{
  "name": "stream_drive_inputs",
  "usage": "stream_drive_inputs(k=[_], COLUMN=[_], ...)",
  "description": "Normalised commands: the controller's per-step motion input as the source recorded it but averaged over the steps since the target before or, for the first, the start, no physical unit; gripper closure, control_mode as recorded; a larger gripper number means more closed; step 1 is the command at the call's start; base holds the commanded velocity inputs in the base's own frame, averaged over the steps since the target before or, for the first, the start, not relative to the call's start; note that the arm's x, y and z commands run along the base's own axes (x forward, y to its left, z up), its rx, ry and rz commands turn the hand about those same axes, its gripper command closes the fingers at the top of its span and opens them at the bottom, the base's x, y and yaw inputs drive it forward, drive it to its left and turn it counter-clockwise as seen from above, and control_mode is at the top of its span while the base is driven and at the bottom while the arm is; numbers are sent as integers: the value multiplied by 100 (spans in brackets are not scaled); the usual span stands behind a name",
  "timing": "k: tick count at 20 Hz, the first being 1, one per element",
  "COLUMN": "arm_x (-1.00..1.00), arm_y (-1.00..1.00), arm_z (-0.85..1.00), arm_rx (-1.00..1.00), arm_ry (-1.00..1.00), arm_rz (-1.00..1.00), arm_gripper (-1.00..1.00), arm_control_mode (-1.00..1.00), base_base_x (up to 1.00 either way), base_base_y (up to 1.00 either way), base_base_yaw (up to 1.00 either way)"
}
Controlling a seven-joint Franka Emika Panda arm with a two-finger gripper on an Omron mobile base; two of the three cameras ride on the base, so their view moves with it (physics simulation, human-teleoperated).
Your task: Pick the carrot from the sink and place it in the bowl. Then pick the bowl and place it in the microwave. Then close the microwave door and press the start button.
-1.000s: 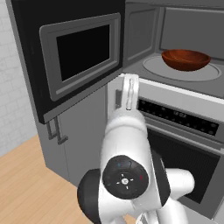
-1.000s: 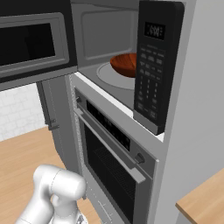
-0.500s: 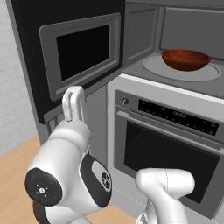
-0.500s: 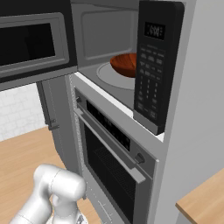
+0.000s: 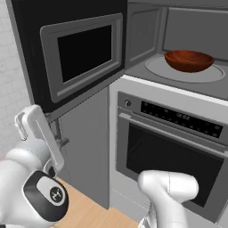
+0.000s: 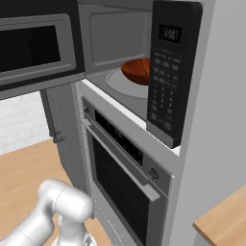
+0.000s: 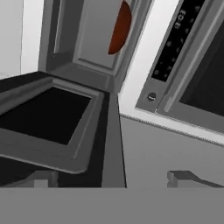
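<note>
Below the swung-out black microwave door with its grey frame and dark window (image 5: 82, 53), at the far left of the left base view, the white two-finger gripper (image 5: 33, 129) stands upright, fingers spread wide and holding nothing. Its fingertips lie just under the door's lower edge, with open space between them and the grey cabinet front (image 5: 87, 147) to their right. In the hand view the door's window (image 7: 48, 113) sits close ahead and the two dark fingertips (image 7: 41, 178) stand far apart at the bottom.

The built-in microwave with grey interior (image 5: 147, 40) is open. The wide, shallow, dark reddish-brown wooden bowl (image 5: 189, 60) rests on the round glass turntable (image 5: 156, 67) inside, well clear of the cavity walls. The carrot cannot be made out from these angles.

The black keypad panel (image 6: 170, 77) flanks the cavity on the right. Beneath is the larger oven with dark glass door (image 5: 173, 164) and control strip. Wooden floor (image 6: 29, 168) and a white tiled wall (image 6: 21, 122) lie to the left
</note>
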Motion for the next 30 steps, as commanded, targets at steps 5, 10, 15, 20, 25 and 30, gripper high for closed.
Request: stream_drive_inputs(k=[5,10,15,20,25,30], arm_x=[33,77,100,72,38,1], arm_y=[98,86,43,53,11,-47], arm_z=[-54,-48,-52,-65,-37,3], arm_rx=[0,-1,0,0,2,6], arm_ry=[-4,-7,-9,-18,-26,-12], arm_rz=[-10,-7,-3,-6,-9,-3], arm_gripper=[-100,-100,-100,-100,-100,-100], arm_control_mode=[-100,-100,-100,-100,-100,-100], base_base_x=[0,0,0,0,0,0], base_base_y=[0,0,0,0,0,0], base_base_yaw=[0,0,0,0,0,0])
